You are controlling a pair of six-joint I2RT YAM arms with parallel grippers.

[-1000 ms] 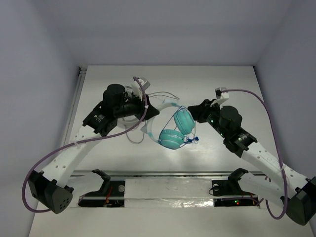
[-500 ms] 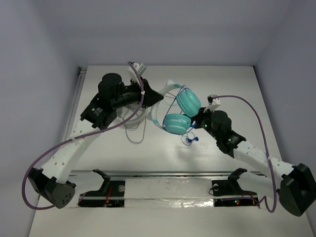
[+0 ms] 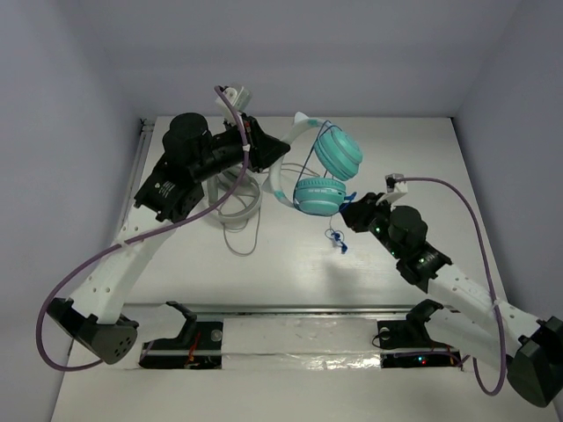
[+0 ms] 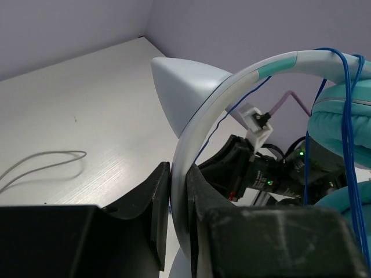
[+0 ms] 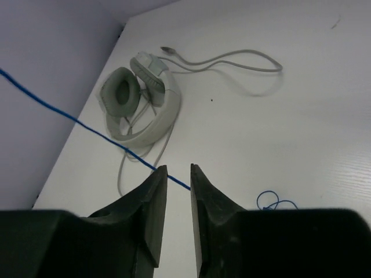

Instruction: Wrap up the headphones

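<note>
The headphones hang in the air, with two teal ear cups (image 3: 339,151) and a white headband (image 3: 283,171) that bears a white cat ear (image 4: 179,81). My left gripper (image 3: 278,156) is shut on the headband (image 4: 232,87), which fills the gap between its fingers (image 4: 155,202). The thin blue cord (image 4: 346,145) is looped over the cups and drops to a small coil (image 3: 336,239) on the table. My right gripper (image 3: 348,216) sits just below the lower cup. In its wrist view its jaws (image 5: 178,174) stand a little apart, and the blue cord (image 5: 75,119) runs taut across that gap.
A second, grey-white headset (image 5: 145,104) lies on the table with its grey cable (image 5: 232,61) trailing; from above it (image 3: 244,200) is half under my left arm. Purple robot cables (image 3: 466,202) arc off both arms. Walls close in the back and sides.
My left gripper has lifted the headphones up and toward the back wall. My right gripper has dropped away from the ear cups and now sits lower, by the hanging cord.
</note>
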